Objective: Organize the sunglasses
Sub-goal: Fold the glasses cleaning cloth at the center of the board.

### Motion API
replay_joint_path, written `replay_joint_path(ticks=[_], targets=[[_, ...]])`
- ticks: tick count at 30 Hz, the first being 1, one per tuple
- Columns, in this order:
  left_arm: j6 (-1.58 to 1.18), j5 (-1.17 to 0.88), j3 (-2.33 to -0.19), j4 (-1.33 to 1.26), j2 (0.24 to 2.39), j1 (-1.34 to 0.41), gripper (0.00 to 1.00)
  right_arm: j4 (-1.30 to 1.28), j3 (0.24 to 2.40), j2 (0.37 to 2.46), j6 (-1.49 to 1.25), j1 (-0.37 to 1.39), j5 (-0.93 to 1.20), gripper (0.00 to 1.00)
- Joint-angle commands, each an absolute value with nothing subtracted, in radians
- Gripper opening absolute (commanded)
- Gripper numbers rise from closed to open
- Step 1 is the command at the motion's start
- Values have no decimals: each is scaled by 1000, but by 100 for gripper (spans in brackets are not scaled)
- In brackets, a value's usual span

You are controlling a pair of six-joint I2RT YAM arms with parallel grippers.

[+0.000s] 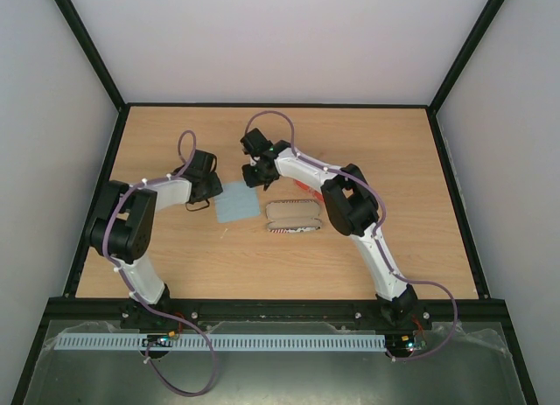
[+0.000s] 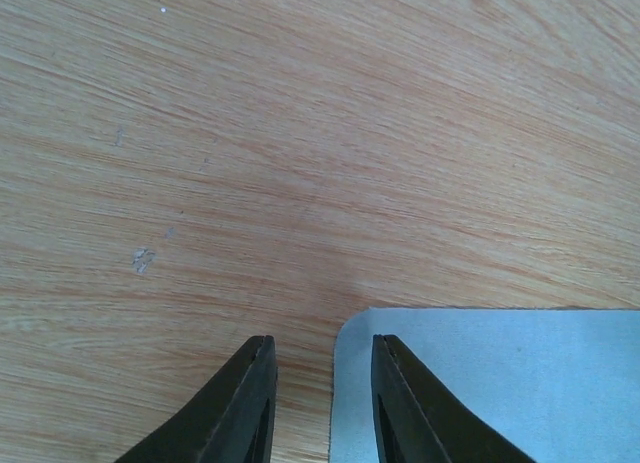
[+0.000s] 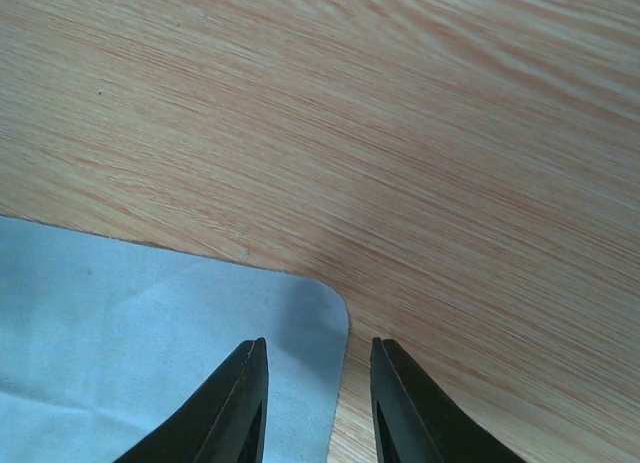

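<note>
the sunglasses [image 1: 302, 185] show only as a red-orange sliver on the table [image 1: 394, 160], mostly hidden by the right arm [image 1: 350, 204], just beyond the flag-patterned case [image 1: 295, 217]; left of it lies a light blue cloth [image 1: 238, 201], with the left gripper [image 2: 322, 348] and the right gripper [image 3: 318, 348] each over one of its corners, jaws slightly parted, grasping nothing

Bright, even, diffuse light from above. Only soft, faint shadows on the bench [image 1: 394, 160] beside the cloth [image 1: 238, 201]. Wood grain around the cloth sharp in both wrist views.
</note>
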State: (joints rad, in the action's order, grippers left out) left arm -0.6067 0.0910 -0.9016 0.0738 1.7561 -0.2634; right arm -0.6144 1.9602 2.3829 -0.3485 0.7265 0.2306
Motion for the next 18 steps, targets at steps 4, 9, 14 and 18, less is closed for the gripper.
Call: replay_joint_path(ticks=[4,9,14,18], targets=[[-586,124,-899,84,1779,-264,27,-595,1964,2413,-360,725,234,31],[-580,121,-913,88,1791,-264,20,-600,1980,2428,-361,725,238,30],[-580,116,-908,88,1790,-264,15,-598,1979,2434,-365,726,242,27],[-580,109,-896,77,1793,-264,13,-597,1977,2437,-365,728,245,26]])
